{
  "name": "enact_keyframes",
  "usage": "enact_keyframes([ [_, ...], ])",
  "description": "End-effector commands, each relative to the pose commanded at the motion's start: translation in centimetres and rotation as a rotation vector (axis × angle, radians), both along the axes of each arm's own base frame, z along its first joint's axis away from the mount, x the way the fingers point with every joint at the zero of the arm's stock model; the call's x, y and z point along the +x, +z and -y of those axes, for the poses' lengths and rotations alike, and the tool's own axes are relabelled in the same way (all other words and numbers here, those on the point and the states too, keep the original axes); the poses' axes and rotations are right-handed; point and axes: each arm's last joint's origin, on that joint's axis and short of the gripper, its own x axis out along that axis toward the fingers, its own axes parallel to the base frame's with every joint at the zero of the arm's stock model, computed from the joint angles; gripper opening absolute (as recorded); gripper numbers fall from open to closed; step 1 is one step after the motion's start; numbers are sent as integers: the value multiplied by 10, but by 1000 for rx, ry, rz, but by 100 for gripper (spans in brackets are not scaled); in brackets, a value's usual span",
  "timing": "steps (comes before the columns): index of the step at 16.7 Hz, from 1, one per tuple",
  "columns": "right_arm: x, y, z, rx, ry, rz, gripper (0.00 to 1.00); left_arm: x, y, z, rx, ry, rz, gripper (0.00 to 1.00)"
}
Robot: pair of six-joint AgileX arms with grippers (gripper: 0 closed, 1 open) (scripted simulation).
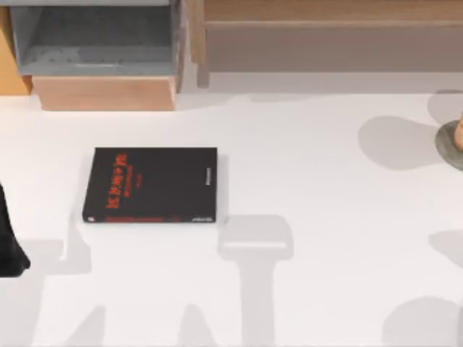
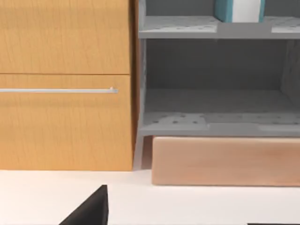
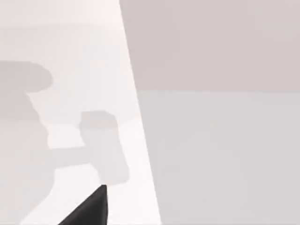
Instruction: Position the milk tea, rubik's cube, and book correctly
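Top view first, operator: your left arm (image 1: 11, 238) shows as a dark shape at the table's left edge, and the book (image 1: 150, 185) lies flat on the white table (image 1: 304, 217) just to that arm's right, apart from it, black cover up with the red lettering along its left side. You cannot tell from any view whether either pincer is open or closed. Beyond the book, toward the far edge, stands a grey open shelf unit (image 1: 98, 40) with a pale wooden block (image 1: 105, 92) in front of it. At the table's right edge you see a grey-green round disc (image 1: 451, 144) cut off by the frame, with a sliver of the peach-orange milk tea (image 1: 460, 137) on it, well apart from the book.

Your left wrist view faces an orange wooden cabinet (image 2: 65, 84) with a thin silver handle (image 2: 58, 90), the grey shelf (image 2: 215, 119) beside it, and the wooden block (image 2: 225, 161) below.

Your right wrist view looks along the table's edge (image 3: 70, 93), crossed by soft shadows.
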Motion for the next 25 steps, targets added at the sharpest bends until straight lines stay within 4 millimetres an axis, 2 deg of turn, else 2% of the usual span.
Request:
enact_keyframes([
  [5,-58,-15,4,149,89,-504,100,0,0,0,0,0,0,100],
  [10,-95,-24,-4,330,269,-779,100,0,0,0,0,0,0,100],
  [13,-103,-26,-7,385,328,-831,100,0,0,0,0,0,0,100],
  [19,-102,-27,-7,384,332,-833,100,0,0,0,0,0,0,100],
  [25,-102,-64,-5,389,332,-834,100,0,0,0,0,0,0,100],
])
